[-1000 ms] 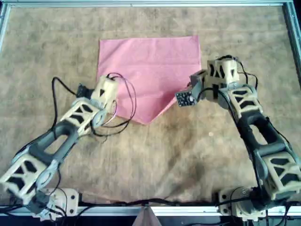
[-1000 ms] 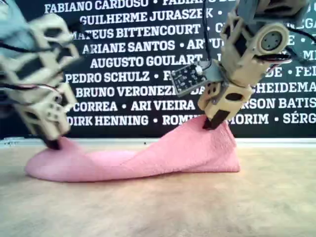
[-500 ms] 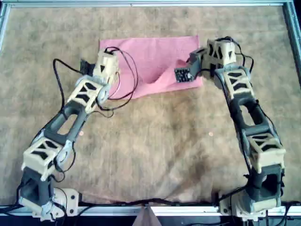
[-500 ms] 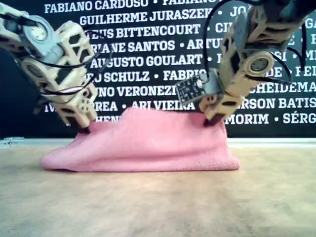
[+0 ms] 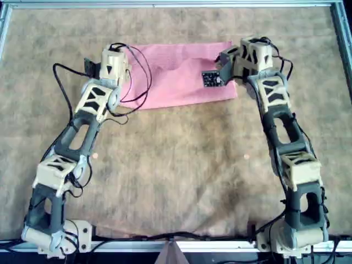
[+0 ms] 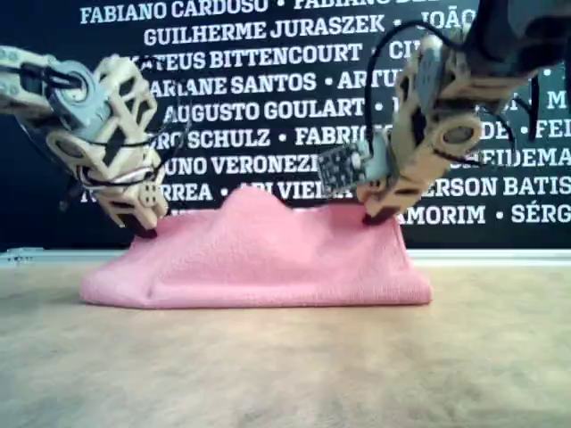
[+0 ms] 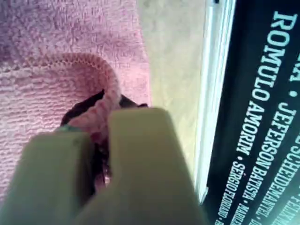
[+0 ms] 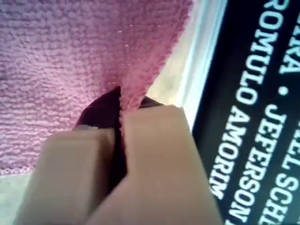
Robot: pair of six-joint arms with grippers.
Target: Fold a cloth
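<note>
Pinching the cloth [image 5: 181, 82], my first gripper [image 7: 101, 136] and my second gripper [image 8: 119, 129] each have their jaws closed on a carried edge. You see it doubled over at the mat's [image 5: 176, 176] far side; releasing and flattening remain, judging by the raised hump.

Tan mat [image 5: 176, 176], black name-printed wall [image 6: 268, 89]

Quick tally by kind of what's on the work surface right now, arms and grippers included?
Pink cloth: 1
Tan-brown mat: 1
Robot arms: 2
Grippers: 2, my first gripper and my second gripper, each shut on the cloth's edge
Total: 6
</note>
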